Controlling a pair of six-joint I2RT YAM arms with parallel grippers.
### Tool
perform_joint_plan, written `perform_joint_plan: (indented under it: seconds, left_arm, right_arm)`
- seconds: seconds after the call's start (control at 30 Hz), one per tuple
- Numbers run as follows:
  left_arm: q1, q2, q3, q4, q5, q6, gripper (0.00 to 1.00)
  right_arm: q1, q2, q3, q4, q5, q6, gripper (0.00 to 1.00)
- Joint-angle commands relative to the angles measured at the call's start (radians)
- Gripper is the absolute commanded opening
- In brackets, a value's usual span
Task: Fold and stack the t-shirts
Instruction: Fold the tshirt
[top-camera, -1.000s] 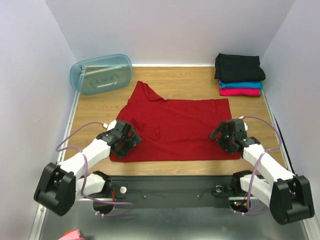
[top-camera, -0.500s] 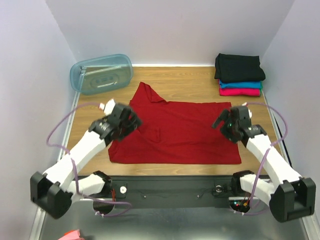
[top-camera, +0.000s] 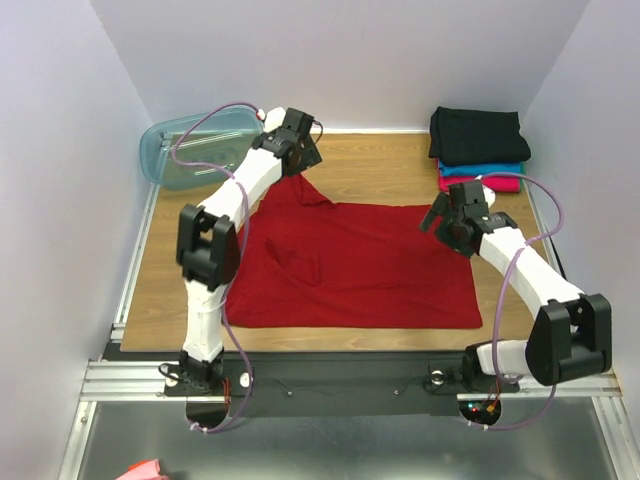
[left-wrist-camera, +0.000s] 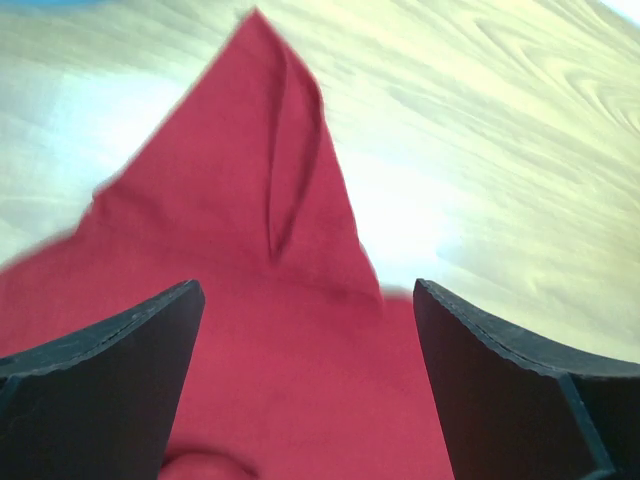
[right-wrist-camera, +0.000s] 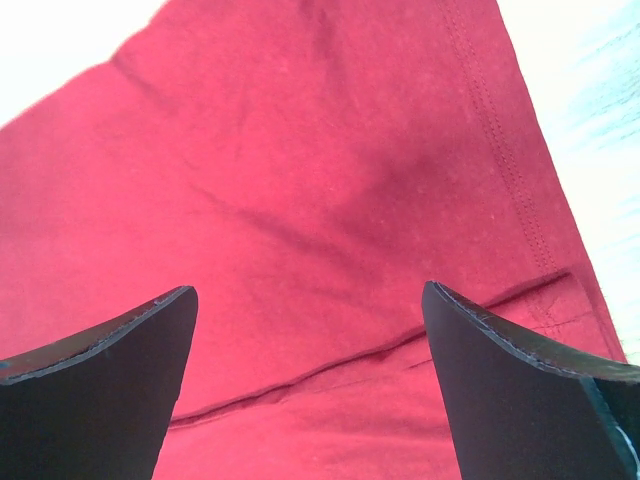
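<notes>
Two open grippers hang over the far edge of the red shirt (top-camera: 360, 260), and neither holds any cloth. The shirt lies spread flat on the table (top-camera: 400, 160) with its long axis running left to right. A pointed flap – a sleeve, by the look of it – juts from its far left corner toward the tub (top-camera: 200, 150).

The left gripper (top-camera: 296, 160) is reached well out over that flap. Its wrist view shows the jaws spread wide, the red point lying between them and aimed away from the fingertips (left-wrist-camera: 150, 340).

The right gripper (top-camera: 447, 222) sits above the far right corner, jaws equally apart, with the stitched hem crossing just beside its right finger (right-wrist-camera: 520, 390).

Each arm is thus nearest its own far corner. A fold would likely mean dropping straight down, pinching, and drawing the far edge toward the bases, across the short axis.

The stack (top-camera: 478, 150) of folded shirts waits at the far right, just beyond the right gripper and apart from the red shirt.
</notes>
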Motion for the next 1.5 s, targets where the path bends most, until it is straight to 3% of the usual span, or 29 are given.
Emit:
perform_joint_plan:
  seconds: [0.0, 0.07, 0.27, 0.5, 0.7, 0.77, 0.8, 0.83, 0.87, 0.93, 0.97, 1.13, 1.47]
  left_arm:
    - [0.059, 0.158, 0.251, -0.118, 0.004, 0.078, 0.97]
    - [0.067, 0.232, 0.325, -0.105, -0.021, 0.080, 0.96]
    - [0.096, 0.339, 0.345, 0.085, 0.131, 0.150, 0.95]
    - [0.101, 0.477, 0.445, 0.137, 0.160, 0.180, 0.94]
    - [0.113, 0.509, 0.428, 0.172, 0.145, 0.174, 0.84]
    - [0.117, 0.520, 0.429, 0.178, 0.146, 0.172, 0.77]
    - [0.119, 0.522, 0.429, 0.180, 0.146, 0.170, 0.63]
    - [0.120, 0.526, 0.429, 0.181, 0.145, 0.172, 0.58]
    - [0.120, 0.528, 0.428, 0.183, 0.146, 0.170, 0.47]
    - [0.120, 0.531, 0.426, 0.189, 0.154, 0.177, 0.40]
    - [0.120, 0.532, 0.425, 0.192, 0.164, 0.183, 0.28]
    - [0.120, 0.532, 0.422, 0.201, 0.203, 0.210, 0.00]
    - [0.120, 0.373, 0.246, 0.224, 0.165, 0.250, 0.00]
  right_arm:
    - [0.005, 0.028, 0.013, 0.038, 0.032, -0.023, 1.00]
    - [0.005, 0.042, 0.010, 0.041, 0.029, -0.029, 1.00]
    - [0.006, 0.070, 0.001, 0.052, 0.027, -0.035, 1.00]
    - [0.005, 0.125, -0.007, 0.075, 0.004, -0.037, 1.00]
    - [0.006, 0.154, -0.001, 0.082, 0.007, -0.043, 1.00]
    - [0.005, 0.160, 0.001, 0.085, 0.010, -0.044, 1.00]
    - [0.005, 0.166, 0.002, 0.087, 0.012, -0.045, 1.00]
    - [0.005, 0.169, 0.002, 0.087, 0.012, -0.046, 1.00]
    - [0.003, 0.171, 0.002, 0.088, 0.016, -0.046, 1.00]
    - [0.005, 0.186, 0.010, 0.090, 0.035, -0.045, 1.00]
    - [0.005, 0.194, 0.014, 0.090, 0.044, -0.040, 1.00]
    - [0.005, 0.243, 0.080, 0.088, 0.116, -0.002, 1.00]
    - [0.003, 0.404, 0.329, 0.088, 0.277, -0.008, 1.00]
